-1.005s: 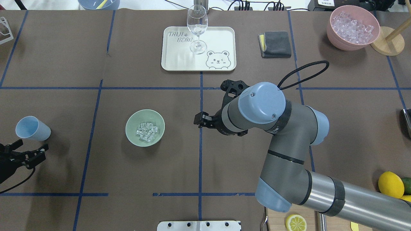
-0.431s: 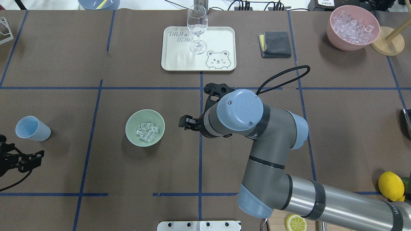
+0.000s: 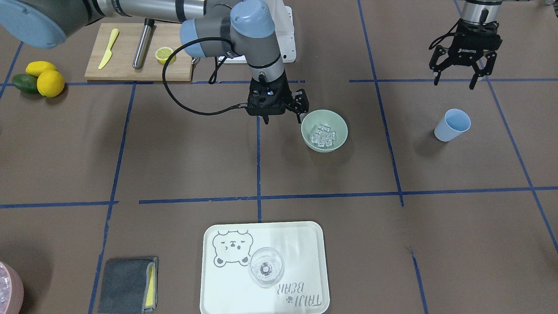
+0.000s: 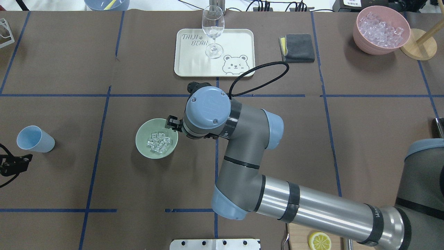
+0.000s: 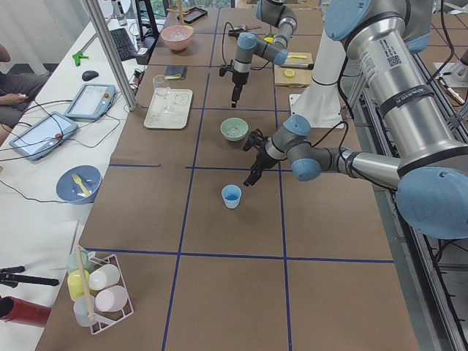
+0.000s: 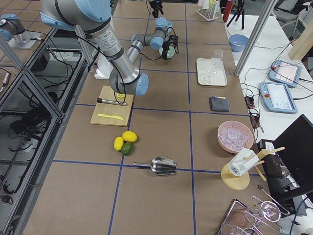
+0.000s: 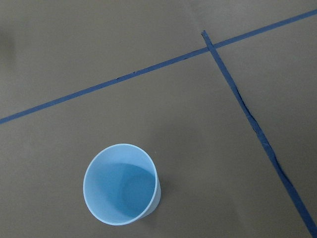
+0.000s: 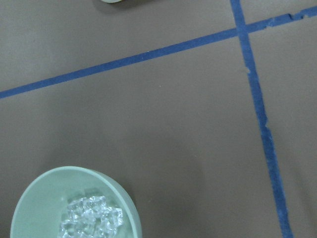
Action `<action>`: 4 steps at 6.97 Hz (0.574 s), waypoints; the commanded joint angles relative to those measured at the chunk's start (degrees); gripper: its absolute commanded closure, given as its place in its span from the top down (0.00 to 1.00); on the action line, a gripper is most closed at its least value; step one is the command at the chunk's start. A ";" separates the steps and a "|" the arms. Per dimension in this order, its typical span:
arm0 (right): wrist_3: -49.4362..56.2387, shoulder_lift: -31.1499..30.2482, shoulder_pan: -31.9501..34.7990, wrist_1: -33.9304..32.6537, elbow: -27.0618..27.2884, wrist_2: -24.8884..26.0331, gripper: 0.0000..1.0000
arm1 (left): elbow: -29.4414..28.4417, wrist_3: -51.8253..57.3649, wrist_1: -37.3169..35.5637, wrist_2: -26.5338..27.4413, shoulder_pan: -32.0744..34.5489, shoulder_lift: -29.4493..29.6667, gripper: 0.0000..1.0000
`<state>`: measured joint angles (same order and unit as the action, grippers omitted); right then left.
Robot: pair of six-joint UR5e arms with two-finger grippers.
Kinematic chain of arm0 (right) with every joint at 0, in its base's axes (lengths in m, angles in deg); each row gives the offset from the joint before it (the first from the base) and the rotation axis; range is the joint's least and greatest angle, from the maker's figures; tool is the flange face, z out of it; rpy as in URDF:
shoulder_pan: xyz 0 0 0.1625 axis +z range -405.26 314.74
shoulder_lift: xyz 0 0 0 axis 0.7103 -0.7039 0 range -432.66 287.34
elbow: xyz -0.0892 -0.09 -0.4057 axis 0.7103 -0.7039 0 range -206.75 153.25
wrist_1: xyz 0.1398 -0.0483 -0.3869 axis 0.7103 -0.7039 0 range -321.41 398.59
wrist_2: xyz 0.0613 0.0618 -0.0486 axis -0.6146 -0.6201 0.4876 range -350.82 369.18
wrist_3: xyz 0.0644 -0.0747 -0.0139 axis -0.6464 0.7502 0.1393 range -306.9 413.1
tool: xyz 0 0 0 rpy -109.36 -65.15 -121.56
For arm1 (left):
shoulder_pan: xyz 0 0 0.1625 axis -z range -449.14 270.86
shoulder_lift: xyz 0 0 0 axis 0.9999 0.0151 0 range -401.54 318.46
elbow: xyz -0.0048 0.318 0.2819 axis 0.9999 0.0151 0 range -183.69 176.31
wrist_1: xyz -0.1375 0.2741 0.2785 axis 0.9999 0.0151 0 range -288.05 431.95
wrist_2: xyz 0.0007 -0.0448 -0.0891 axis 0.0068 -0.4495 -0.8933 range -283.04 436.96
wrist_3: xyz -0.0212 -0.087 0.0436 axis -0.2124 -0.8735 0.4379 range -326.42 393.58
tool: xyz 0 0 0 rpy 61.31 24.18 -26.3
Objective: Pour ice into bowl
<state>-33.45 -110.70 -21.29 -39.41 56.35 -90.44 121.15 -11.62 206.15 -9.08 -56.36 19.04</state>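
The pale green bowl (image 4: 139,139) stands left of the table's middle and holds a heap of clear ice cubes (image 4: 159,142). It also shows in the front view (image 3: 336,122) with the ice (image 3: 322,136), and in the right wrist view (image 8: 47,181). My right gripper (image 3: 282,117) is open and empty. It points down just beside the bowl's rim on the robot's right. Only one finger (image 4: 172,124) shows clearly from overhead. My left gripper (image 3: 453,81) is open and empty. It hangs back from the light blue cup (image 3: 452,125), which stands upright and empty (image 7: 121,184).
A white tray (image 4: 236,41) with a wine glass (image 4: 212,31) is at the far middle. A grey cloth (image 4: 297,48) and a pink bowl of ice (image 4: 381,29) are far right. Near the robot's base are a cutting board (image 3: 130,65) and lemons (image 3: 48,80).
My right arm has swung left across the centre line, and its gripper has come up to the bowl's rim. My left gripper has risen higher over the table.
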 commanded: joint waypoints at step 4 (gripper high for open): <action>-0.45 7.45 -2.35 7.25 -16.56 1.01 0.83 | -0.04 21.54 -17.07 -15.98 21.24 10.30 1.00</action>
<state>-33.24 -103.47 -23.36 -33.51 41.15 -89.45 121.01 6.46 194.52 -22.03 -39.38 25.94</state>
